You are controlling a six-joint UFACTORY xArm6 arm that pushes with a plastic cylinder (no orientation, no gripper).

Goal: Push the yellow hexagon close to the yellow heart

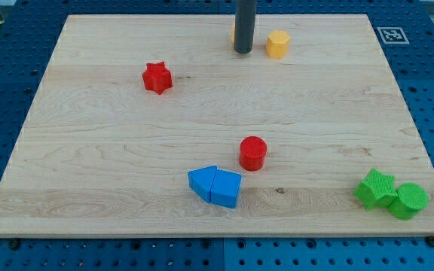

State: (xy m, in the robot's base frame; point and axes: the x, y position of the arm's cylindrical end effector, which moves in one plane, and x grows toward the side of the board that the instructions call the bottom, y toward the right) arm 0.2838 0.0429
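The yellow hexagon [278, 44] lies near the view's top, a little right of centre. My tip [243, 51] rests on the board just left of the hexagon, a small gap apart. A sliver of a yellow-orange block [233, 31] shows at the rod's left edge. The rod hides most of it, so I cannot make out its shape.
A red star [157, 77] lies at the upper left. A red cylinder [252, 153] sits near the middle, with two touching blue blocks [215, 187] below it. A green star [375, 188] and a green cylinder [408, 200] sit at the lower right corner.
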